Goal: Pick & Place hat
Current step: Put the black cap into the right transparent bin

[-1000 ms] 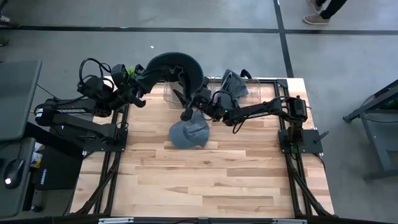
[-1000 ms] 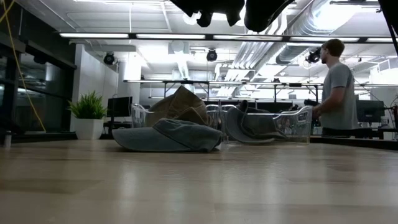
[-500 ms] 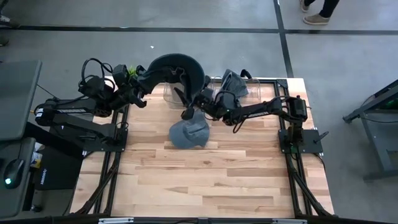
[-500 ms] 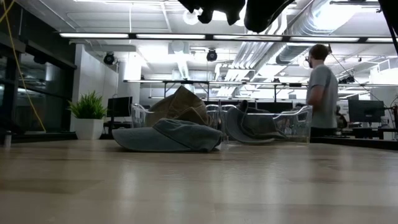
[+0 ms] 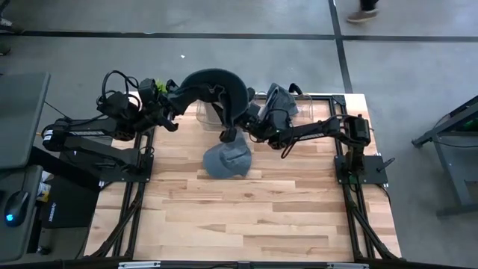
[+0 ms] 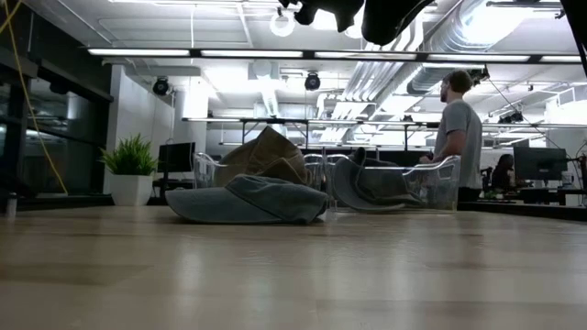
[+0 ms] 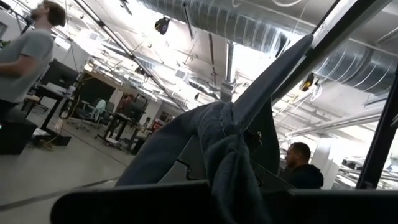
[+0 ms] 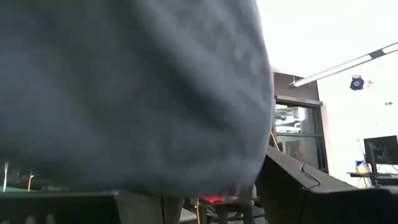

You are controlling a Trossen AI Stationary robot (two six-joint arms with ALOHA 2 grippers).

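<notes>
A wooden table (image 5: 246,209) stands on a grey floor, with an open workroom of desks, ducts and strip lights behind it. A grey hat (image 5: 227,159) lies flat on the table, just on the near side of two clear bins along the far edge; in the low view it (image 6: 248,201) rests in front of the left bin (image 6: 213,169), which holds a tan hat (image 6: 266,153). The right bin (image 6: 431,183) holds another grey hat (image 6: 367,186). Above the left bin, the left arm carries a dark hat (image 5: 215,84) well clear of the table. The left gripper (image 5: 173,102) is clamped on its soft cloth at one end; the left wrist view shows denim cloth (image 7: 227,155) pinched in the fingers. The right gripper (image 5: 240,119) is part open at the hat's other end, its cloth (image 8: 130,87) filling the right wrist view. A person (image 6: 456,137) stands beyond the right bin
</notes>
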